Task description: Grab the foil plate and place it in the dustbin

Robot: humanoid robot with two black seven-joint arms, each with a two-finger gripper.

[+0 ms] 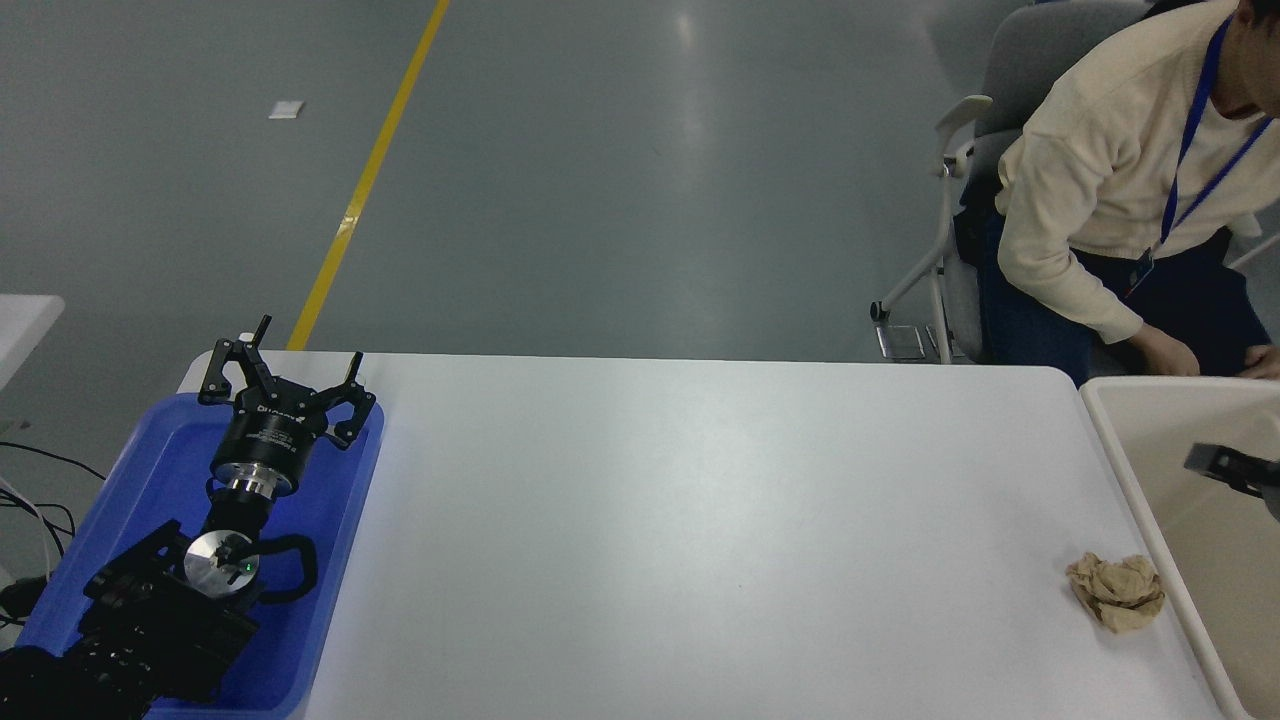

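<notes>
The foil plate is out of view. The cream dustbin stands at the table's right end, and the part of its inside that shows holds no plate. A small black piece of my right gripper pokes in from the right edge, above the dustbin's inside. Too little of it shows to tell its state. My left gripper is parked at the lower left over a blue tray, open and holding nothing.
A crumpled brown paper ball lies on the white table just left of the dustbin. The blue tray sits at the left end. A person in a cream sweater sits at the far right, one hand near the dustbin's far rim.
</notes>
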